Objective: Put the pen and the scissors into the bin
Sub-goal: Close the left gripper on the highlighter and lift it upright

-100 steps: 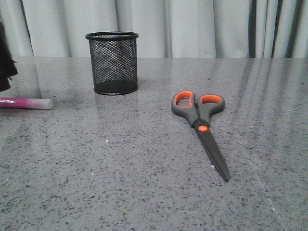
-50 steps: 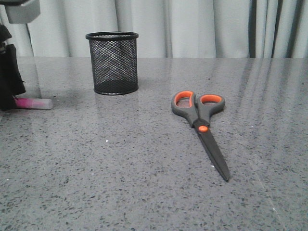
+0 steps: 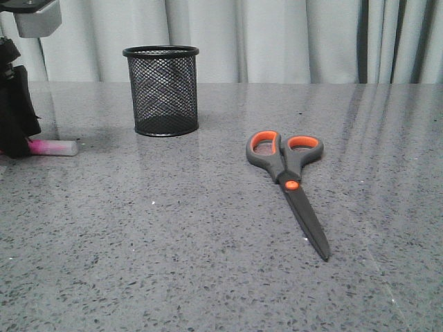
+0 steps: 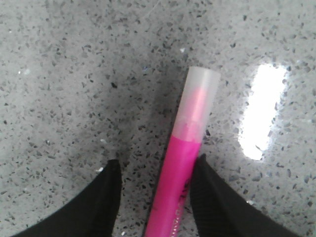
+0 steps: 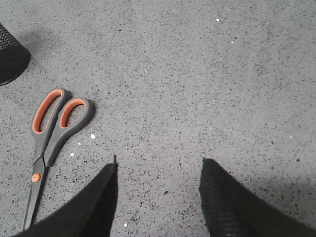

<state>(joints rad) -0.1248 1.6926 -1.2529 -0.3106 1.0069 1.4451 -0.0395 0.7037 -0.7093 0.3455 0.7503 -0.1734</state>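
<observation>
The magenta-pink pen (image 3: 54,147) lies flat on the table at the far left, with its whitish cap pointing right. My left gripper (image 3: 15,121) is down over its body and hides most of it. In the left wrist view the pen (image 4: 182,173) lies between the open black fingers of the left gripper (image 4: 157,162); one finger touches it and the other stands apart. The scissors (image 3: 287,173) lie closed at centre right, blades pointing toward the front edge. The black mesh bin (image 3: 161,90) stands upright at the back left. My right gripper (image 5: 159,163) is open and empty above bare table, to the right of the scissors (image 5: 49,143).
The grey speckled table (image 3: 173,242) runs back to a pale curtain (image 3: 277,34). The bin's edge (image 5: 10,57) shows at a corner of the right wrist view. A bright light reflection (image 4: 264,113) lies on the table next to the pen.
My left arm has come down further at the far left and now straddles the pen, covering its body. The pen, scissors and bin have not moved.
</observation>
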